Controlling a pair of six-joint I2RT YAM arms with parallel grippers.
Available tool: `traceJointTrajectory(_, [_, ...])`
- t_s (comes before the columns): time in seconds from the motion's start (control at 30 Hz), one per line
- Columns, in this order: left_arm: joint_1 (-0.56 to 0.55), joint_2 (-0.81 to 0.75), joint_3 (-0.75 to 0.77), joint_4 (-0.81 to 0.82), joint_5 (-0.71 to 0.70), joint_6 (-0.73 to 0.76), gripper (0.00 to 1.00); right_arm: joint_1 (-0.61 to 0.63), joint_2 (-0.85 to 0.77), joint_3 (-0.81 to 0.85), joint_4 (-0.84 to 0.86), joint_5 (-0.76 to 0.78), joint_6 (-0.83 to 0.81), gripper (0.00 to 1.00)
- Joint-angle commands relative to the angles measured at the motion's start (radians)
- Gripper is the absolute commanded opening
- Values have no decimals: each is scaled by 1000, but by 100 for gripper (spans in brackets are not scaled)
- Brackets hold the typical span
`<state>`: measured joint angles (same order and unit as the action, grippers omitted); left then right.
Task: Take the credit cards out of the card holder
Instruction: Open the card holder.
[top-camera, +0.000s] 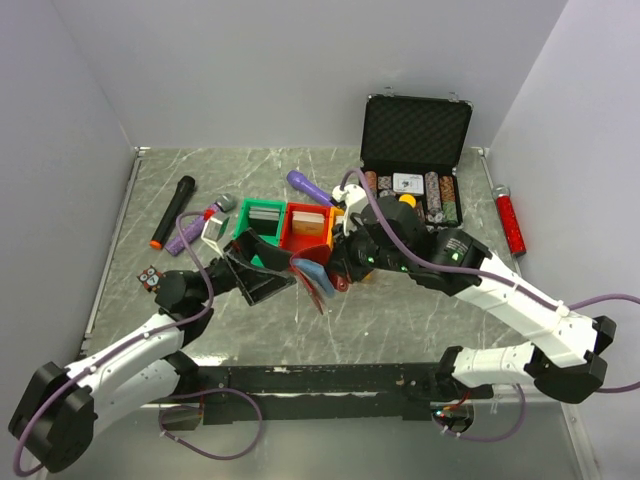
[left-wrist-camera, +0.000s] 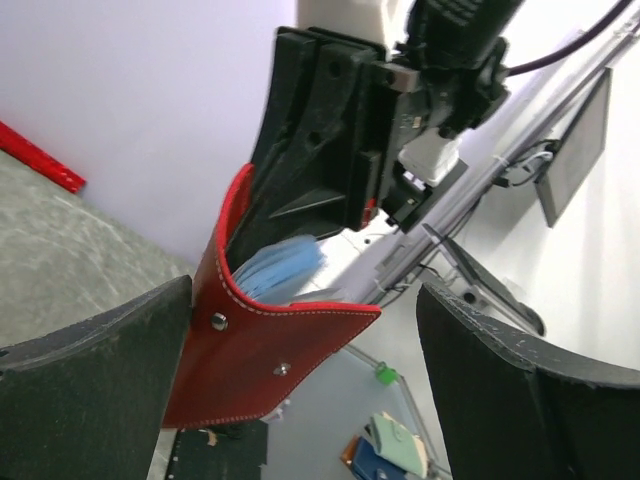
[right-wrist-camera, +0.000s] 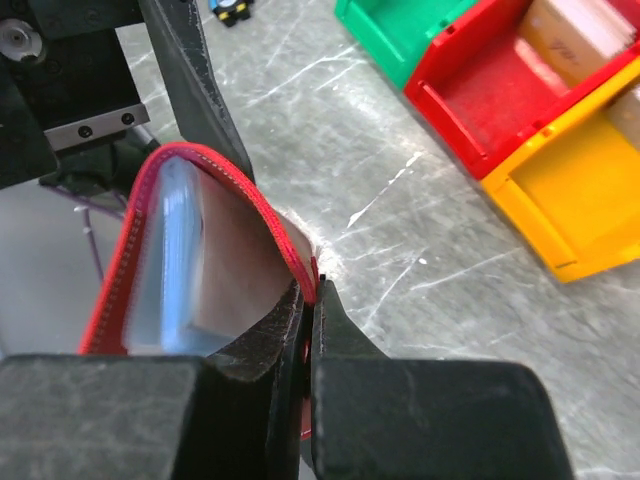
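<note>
We have the right gripper (right-wrist-camera: 308, 290) clamped on the card holder (right-wrist-camera: 240, 250) edge, mid-counter. Left gripper (left-wrist-camera: 305, 288) is spread wide either side, gripping nothing.

1. At middle of desk (top-camera: 400, 325), card holder (top-camera: 312, 276) between left gripper (top-camera: 262, 266) on its left and right gripper (top-camera: 332, 274) on its right.
2. Just behind it, row of bins (top-camera: 289, 228) side by side.
3. Behind and right of bins, poker chip case (top-camera: 415, 135) at desk's back.
</note>
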<state>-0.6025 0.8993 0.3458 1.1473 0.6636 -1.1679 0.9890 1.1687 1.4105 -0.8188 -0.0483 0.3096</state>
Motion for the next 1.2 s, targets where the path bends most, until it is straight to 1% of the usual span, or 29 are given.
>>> traceJointTrajectory(0.0, [0, -30, -13, -86, -50, 67, 97, 33, 17, 87, -45, 99, 13, 0])
traceJointTrajectory(0.13, [0, 9, -25, -37, -39, 36, 97, 34, 8, 76, -6, 26, 25, 0])
traceJointTrajectory(0.3, [0, 6, -65, -29, -62, 50, 97, 34, 6, 79, -14, -21, 26, 0])
traceJointTrajectory(0.47, [0, 9, -116, 32, -50, 22, 98, 31, -9, 18, 12, -62, 46, 0])
traceJointTrajectory(0.57, [0, 0, -146, 78, -36, -12, 99, -12, -33, -47, 59, -149, 66, 0])
traceJointTrajectory(0.63, [1, -22, -159, 68, -27, -24, 98, -61, -55, -94, 104, -229, 82, 0])
traceJointTrajectory(0.73, [0, -106, -171, -7, -39, -9, 98, -114, -81, -154, 159, -324, 103, 0])
traceJointTrajectory(0.9, [0, -229, -180, -136, -67, 46, 96, -145, -103, -192, 216, -396, 134, 0])
traceJointTrajectory(1.0, [0, -246, -192, -141, -73, 50, 94, -159, -110, -209, 242, -436, 155, 0])
traceJointTrajectory(1.17, [0, -220, -208, -103, -64, 37, 86, -161, -115, -209, 253, -456, 172, 0])
